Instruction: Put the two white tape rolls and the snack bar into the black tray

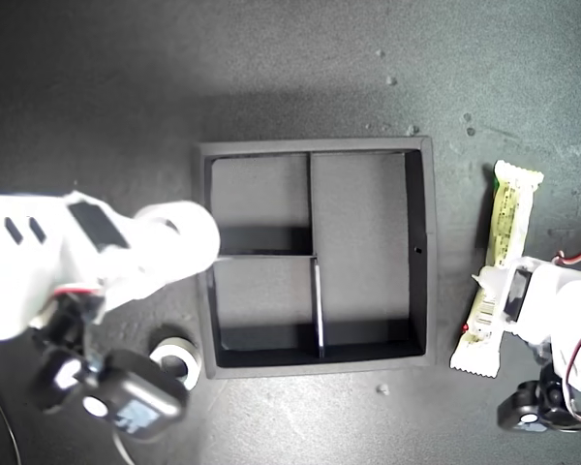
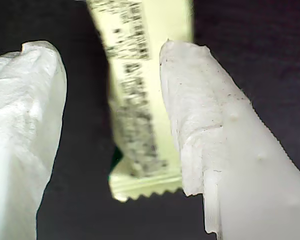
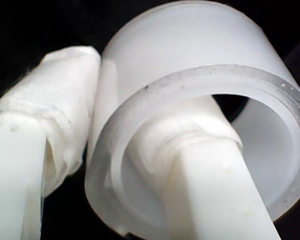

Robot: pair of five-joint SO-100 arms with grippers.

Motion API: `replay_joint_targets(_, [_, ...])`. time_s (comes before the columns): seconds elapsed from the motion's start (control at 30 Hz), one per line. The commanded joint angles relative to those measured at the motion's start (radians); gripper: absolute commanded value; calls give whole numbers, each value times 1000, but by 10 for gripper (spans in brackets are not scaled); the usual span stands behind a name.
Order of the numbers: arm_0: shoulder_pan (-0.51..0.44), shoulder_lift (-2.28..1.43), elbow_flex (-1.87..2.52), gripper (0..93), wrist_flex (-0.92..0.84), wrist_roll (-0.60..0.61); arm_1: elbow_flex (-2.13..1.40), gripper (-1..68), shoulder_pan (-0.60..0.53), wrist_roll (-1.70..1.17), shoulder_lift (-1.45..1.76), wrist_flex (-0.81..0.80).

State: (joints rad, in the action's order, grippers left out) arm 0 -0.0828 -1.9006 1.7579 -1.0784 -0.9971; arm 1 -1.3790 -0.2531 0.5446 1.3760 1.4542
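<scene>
White tape roll point(image 3: 190, 100) between fingers point(image 3: 55, 115)

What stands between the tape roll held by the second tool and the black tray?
Nothing visible. My second tool pinches the wide tape roll just outside the black tray, at its wall on the exterior view's left, and the compartments look bare.

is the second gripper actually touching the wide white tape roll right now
Touching. The second wrist view shows my second gripper pinching the tape roll's wall, one finger through its hollow centre, the other pressed outside.
</scene>
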Motion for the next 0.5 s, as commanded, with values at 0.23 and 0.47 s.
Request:
replay_joint_targets(0.23, [51, 176, -199, 0, -28, 41, 41, 135, -11, -81, 9, 63])
replay_joint_targets(0.47, [49, 241, -276, 2, -60, 55, -193, 228, 15, -37, 9, -64])
